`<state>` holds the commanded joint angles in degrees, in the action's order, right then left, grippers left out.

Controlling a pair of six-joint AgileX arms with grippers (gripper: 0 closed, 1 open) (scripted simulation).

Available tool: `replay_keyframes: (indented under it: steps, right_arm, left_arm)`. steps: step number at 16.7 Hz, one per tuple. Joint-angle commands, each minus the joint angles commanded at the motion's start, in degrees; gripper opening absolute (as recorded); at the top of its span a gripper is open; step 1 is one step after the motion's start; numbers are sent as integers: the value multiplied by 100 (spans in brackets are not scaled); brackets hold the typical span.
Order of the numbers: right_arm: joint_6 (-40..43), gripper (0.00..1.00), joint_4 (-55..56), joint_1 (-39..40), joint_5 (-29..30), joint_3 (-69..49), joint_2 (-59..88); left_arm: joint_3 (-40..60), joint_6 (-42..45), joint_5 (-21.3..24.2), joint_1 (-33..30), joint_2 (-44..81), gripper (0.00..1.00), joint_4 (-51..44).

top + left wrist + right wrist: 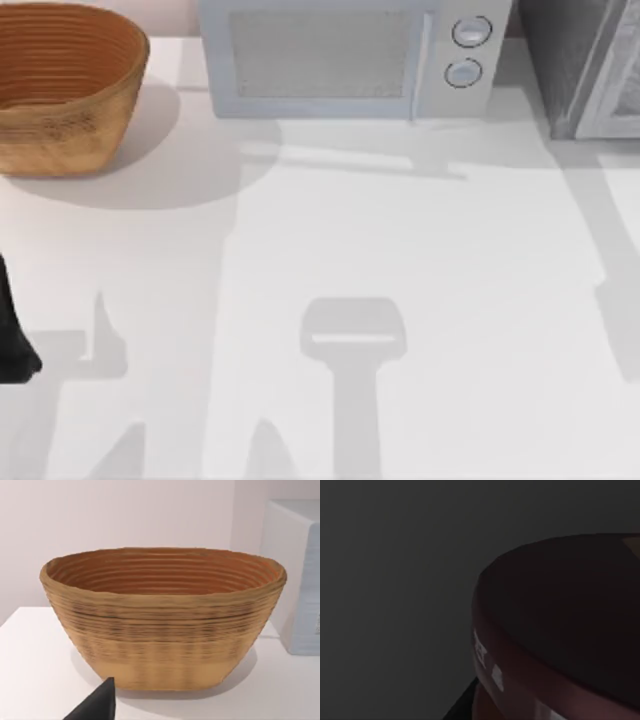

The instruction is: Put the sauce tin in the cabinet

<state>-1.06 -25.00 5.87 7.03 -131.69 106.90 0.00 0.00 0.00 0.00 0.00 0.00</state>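
Here, the right wrist view is dark — cabinet (pixel 585 65) cut off.

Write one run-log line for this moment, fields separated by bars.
left arm: parked at table's left edge | right wrist view: dark | basket: far left | microwave: far centre | cabinet: far right

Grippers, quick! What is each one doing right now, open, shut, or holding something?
Left gripper: near the basket, cannot be told.
Right gripper: its wrist view is dark, cannot be told.
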Motion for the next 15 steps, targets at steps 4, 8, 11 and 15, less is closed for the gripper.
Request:
replay_keyframes:
  steps: [4, 8, 11, 15]
  right_arm:
    - [0, 53, 0, 0, 0, 0, 0]
    - [0, 83, 0, 0, 0, 0, 0]
    - [0, 100, 0, 0, 0, 0, 0]
    - [0, 100, 0, 0, 0, 0, 0]
  left_arm:
    - [0, 0, 0, 0, 0, 100, 0]
    - [0, 0, 0, 0, 0, 100, 0]
    - [0, 0, 0, 0, 0, 100, 0]
    - [0, 0, 0, 0, 0, 100, 0]
